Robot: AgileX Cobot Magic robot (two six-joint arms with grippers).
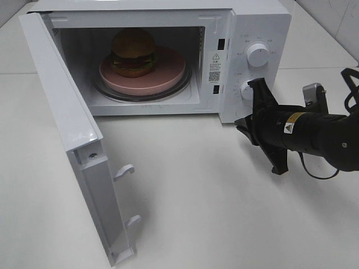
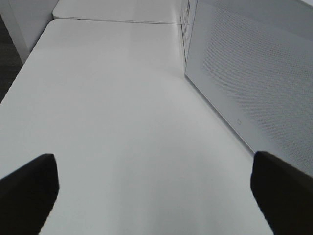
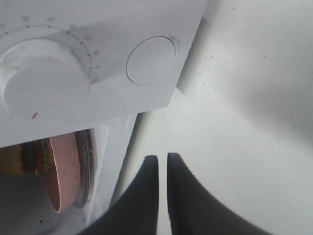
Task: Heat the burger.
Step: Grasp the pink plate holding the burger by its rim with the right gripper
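From the high camera, the microwave stands on the white table with its door swung wide, and the burger sits inside it on a pink plate, which rests on the glass turntable. My right gripper hangs just in front of the control panel, below the lower knob, touching nothing that I can see. My left arm does not show in this view. Through my left wrist camera, my left gripper is spread as wide as it goes, its dark fingertips at the far corners over bare table, with the perforated outer face of the door to one side. Through my right wrist camera, my two fingers are pressed almost together with only a thin slit between them and nothing pinched; beyond them are the knob, a round button, and the edge of the plate with the burger on it in the cavity.
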